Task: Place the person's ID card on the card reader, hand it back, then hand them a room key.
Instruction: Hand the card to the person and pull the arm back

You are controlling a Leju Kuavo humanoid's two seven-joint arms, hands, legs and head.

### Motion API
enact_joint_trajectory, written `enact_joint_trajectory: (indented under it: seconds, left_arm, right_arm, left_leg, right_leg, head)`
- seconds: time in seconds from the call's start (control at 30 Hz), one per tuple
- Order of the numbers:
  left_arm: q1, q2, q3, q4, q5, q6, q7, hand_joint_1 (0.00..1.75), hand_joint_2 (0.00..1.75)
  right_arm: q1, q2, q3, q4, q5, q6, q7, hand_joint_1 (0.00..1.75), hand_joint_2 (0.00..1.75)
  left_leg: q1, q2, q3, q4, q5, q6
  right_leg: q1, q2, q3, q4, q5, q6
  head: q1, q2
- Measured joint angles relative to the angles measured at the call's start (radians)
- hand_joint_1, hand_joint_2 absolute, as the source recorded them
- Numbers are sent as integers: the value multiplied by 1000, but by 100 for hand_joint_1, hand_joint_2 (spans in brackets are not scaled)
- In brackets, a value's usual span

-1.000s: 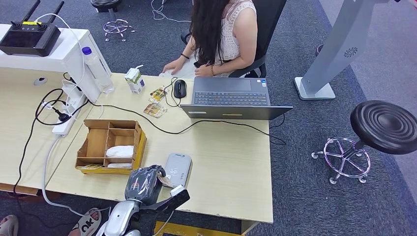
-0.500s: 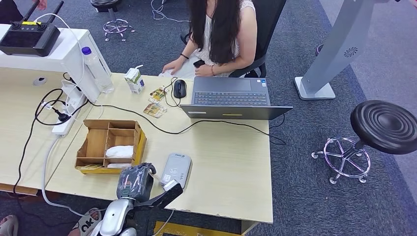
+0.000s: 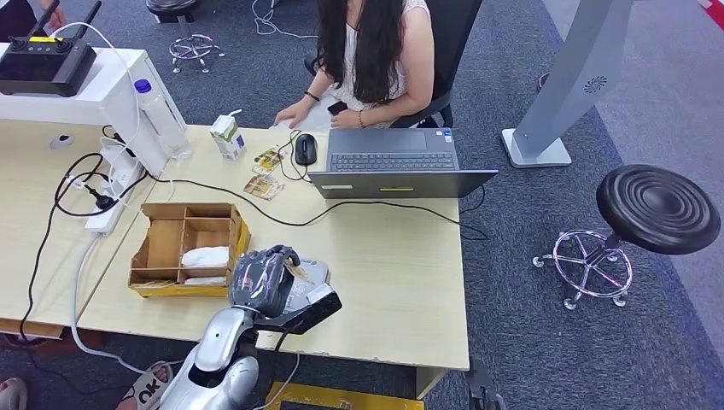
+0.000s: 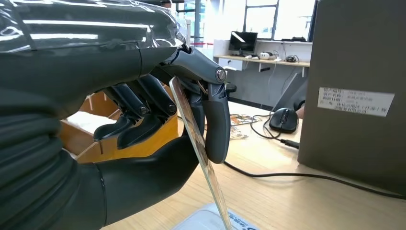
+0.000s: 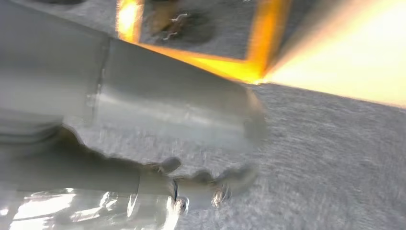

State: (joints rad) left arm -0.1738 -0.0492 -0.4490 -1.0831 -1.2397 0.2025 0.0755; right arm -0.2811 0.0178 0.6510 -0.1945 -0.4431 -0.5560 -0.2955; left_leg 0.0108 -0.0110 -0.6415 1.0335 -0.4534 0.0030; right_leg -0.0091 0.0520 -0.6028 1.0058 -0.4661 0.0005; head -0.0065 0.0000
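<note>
So going left to right: a wooden organizer box (image 3: 183, 248) sits near the desk's (image 3: 401, 282) front-left edge, and just beside it the left hand (image 3: 260, 280) has the ID card (image 4: 194, 143) pinched between thumb and fingers. The card stands nearly on edge, its long axis tilting down, with the lower end right over the grey card reader (image 3: 309, 282) at the front edge. I'd guess it needs laying flat next. The right hand (image 5: 191, 191) hangs over the floor, too blurry to tell its state. The person (image 3: 376, 60) sits at the far edge.
</note>
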Motion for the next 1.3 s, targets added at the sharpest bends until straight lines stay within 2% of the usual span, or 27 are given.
enact_joint_trajectory:
  seconds: [0.17, 0.4, 0.47, 0.6, 0.7, 0.8, 1.3]
  left_arm:
    - [13, 4, -2, 0, 6, 4, 9, 175, 175]
    - [17, 4, -4, 0, 6, 4, 9, 175, 175]
    - [20, 5, -4, 0, 8, 6, 16, 175, 175]
    - [54, 26, -3, -24, 21, 18, 40, 175, 175]
    - [83, 49, 1, -54, 30, 21, 44, 175, 175]
    - [95, 61, 3, -71, 33, 21, 45, 175, 175]
    - [101, 71, 4, -95, 34, 21, 45, 175, 175]
  right_arm:
    - [-22, -1, -18, -5, -10, -2, -39, 0, 0]
    - [-34, -1, -23, -6, -5, 0, -26, 0, 0]
    - [-28, -2, -25, -6, -6, 8, 16, 0, 0]
    - [51, -13, -27, 12, -4, 69, 275, 0, 0]
    - [154, -19, -26, 29, -5, 94, 365, 0, 0]
    - [199, -23, -25, 37, -1, 100, 390, 0, 0]
    - [206, -28, -21, 44, 1, 103, 407, 0, 0]
  left_leg:
    - [1, -12, 4, 1, 18, 4]
    - [1, -15, 4, 0, 19, 3]
    - [1, -15, 4, 0, 17, 2]
    - [1, -19, 13, 0, 10, 2]
    - [1, -32, 11, 0, 9, 3]
    - [1, -27, 11, 0, 6, 1]
    - [0, -23, 12, 0, 4, 1]
  right_leg:
    - [0, -12, 1, 1, 9, -1]
    - [0, -14, 0, 1, 8, -1]
    - [0, -14, 0, 1, 7, -2]
    - [1, -18, 9, 0, -2, -2]
    - [1, -30, 14, 1, -6, -1]
    - [1, -26, 11, 1, -6, -2]
    - [0, -24, 11, 1, -7, -2]
  head:
    - [0, 0]
    - [0, 0]
    - [0, 0]
    - [-1, 0]
    - [-2, 0]
    - [-2, 0]
    - [-2, 0]
